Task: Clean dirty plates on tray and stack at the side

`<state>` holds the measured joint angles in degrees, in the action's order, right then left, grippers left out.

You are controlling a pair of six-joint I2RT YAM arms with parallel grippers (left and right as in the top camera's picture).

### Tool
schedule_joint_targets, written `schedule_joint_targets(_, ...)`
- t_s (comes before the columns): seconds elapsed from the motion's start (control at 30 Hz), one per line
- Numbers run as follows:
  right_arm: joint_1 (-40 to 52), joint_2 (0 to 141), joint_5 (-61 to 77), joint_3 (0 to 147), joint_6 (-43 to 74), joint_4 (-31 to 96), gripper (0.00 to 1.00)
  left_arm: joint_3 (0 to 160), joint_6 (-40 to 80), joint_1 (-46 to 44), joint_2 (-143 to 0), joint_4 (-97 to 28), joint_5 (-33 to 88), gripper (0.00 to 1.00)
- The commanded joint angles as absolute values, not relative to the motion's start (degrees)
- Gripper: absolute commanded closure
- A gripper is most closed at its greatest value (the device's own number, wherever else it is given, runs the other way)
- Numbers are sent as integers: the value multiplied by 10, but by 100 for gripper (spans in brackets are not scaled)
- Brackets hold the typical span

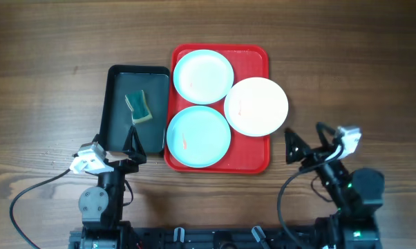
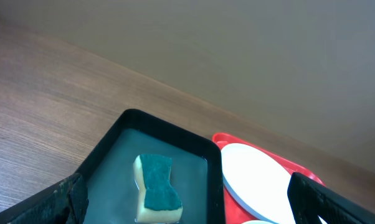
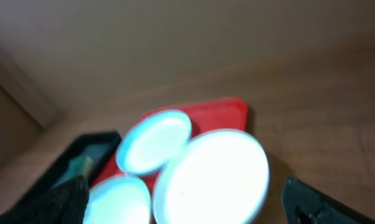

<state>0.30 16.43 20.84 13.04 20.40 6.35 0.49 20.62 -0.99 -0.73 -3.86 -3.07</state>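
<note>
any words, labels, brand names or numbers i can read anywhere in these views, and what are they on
No readable text in any view.
The red tray, black tray, sponge and upper blue plate show no print.
Orange-red marks on the lower blue plate and white plate are smears, not writing.

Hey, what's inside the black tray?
A sponge, green over yellow, lies in the black tray. The floor under it is hidden, and the left gripper covers part of the near edge.
</note>
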Motion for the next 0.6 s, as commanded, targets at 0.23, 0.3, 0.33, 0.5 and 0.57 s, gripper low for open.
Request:
schedule_joint_targets(0.23, 19, 590, 310, 573, 95, 388, 0, 28, 218, -5, -8, -52, 13, 0)
schedule_joint_targets(0.3, 40, 659, 312, 628, 83, 449, 0, 86, 219, -5, -31, -94, 12, 0)
schedule_joint_targets(0.33, 53, 684, 312, 644, 77, 465, 0, 125, 218, -4, -53, -118, 10, 0)
schedule_joint_targets(0.5, 121, 764, 314, 656, 77, 452, 0, 382, 207, -5, -263, -255, 21, 0)
schedule_joint_targets(0.57, 128, 771, 341, 656, 77, 438, 0, 496, 189, -5, -362, -335, 54, 0)
